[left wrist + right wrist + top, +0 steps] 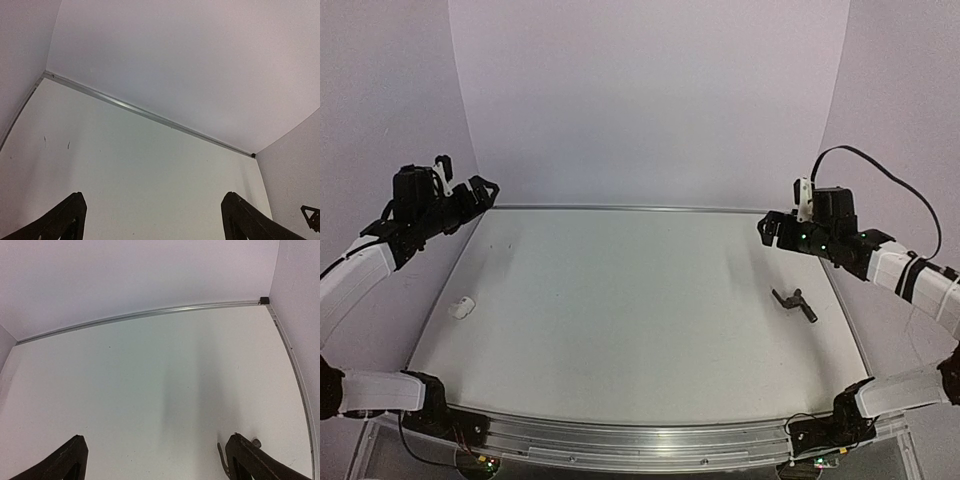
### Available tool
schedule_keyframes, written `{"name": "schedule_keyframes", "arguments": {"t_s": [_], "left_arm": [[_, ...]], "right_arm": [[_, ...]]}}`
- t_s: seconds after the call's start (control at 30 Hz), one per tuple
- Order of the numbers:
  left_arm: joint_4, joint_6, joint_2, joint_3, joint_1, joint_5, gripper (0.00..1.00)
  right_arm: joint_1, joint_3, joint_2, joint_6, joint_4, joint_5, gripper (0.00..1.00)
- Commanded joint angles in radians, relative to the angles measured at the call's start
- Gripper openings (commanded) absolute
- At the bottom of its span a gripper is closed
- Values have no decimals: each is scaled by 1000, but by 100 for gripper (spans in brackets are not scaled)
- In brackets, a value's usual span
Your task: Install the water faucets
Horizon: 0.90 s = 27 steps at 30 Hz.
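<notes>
A small black T-shaped tap point(795, 303) lies on the white table at the right, below my right gripper point(765, 228). A sliver of the tap point(221, 458) shows beside my right fingertip point(240, 450) in the right wrist view. A stubby white fitting point(462, 307) lies near the table's left edge. My left gripper point(485, 190) hangs high at the far left, well beyond the fitting. Both grippers are open and empty. In the left wrist view the fingertips point(70, 210), bare table, far rail and backdrop show.
A metal rail point(620, 208) runs along the table's far edge under the curved white backdrop. Side rails border the table left and right point(295, 375). A black cable point(890, 180) loops above the right arm. The arm bases sit on the near rail point(640, 445).
</notes>
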Motion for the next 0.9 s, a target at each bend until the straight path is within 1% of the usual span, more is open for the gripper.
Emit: {"name": "schedule_keyframes", "arguments": {"t_s": [0.0,0.07,0.1,0.17,0.23,0.4,0.5,0.57,0.63,0.7,0.77,0.87], "left_arm": [[-79,-21,7,-44,-10,-11,96],[-151,-59,6,-53,-10,-105,98],[-196,-97,7,-54,-9,-199,99],[-327,-223,28,-48,-5,-352,100],[-411,-292,65,-45,17,-393,100],[-528,-411,147,-56,141,-254,100],[-523,-497,106,-107,183,-234,100],[-487,-566,75,-155,212,-228,100],[-450,-625,64,-188,269,-207,99],[-420,-690,83,-195,321,-168,96],[-407,-741,119,-181,334,-148,89],[-423,-781,179,-147,338,-151,85]], "right_arm": [[12,44,34,8,22,8,98],[15,41,46,5,22,-1,98],[15,40,52,6,22,-4,98],[15,40,63,11,24,-4,98],[15,37,72,20,25,0,98],[16,19,72,41,36,-5,98],[17,3,63,45,40,-19,98],[17,-4,56,48,44,-34,98],[17,-9,49,48,49,-41,98],[16,-9,45,43,51,-43,98],[16,-6,42,37,51,-41,98],[16,-9,24,32,51,-38,98]]}}
